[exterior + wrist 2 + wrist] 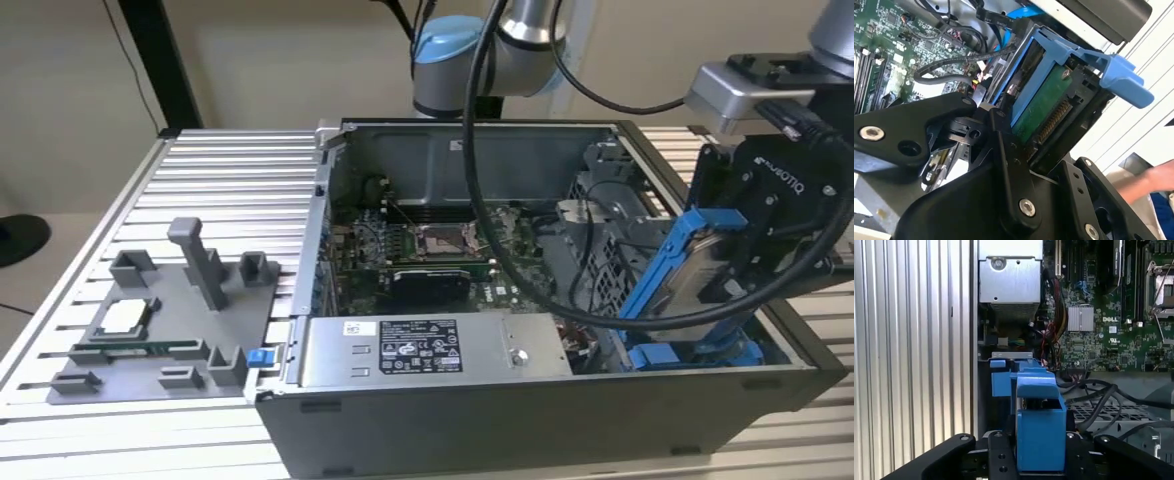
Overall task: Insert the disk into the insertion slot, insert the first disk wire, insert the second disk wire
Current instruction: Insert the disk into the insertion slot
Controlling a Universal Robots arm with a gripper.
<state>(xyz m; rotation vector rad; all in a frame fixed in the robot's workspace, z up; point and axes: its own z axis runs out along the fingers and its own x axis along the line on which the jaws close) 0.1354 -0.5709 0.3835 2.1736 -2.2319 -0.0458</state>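
Disk (pixel 678 266) steeply aslant, long axis near-upright.

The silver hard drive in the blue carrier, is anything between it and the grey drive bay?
Nothing visible blocks it. The silver hard drive in its blue plastic carrier, clamped in the black gripper, hangs tilted over the grey drive bay; loose black cables lie close beside.
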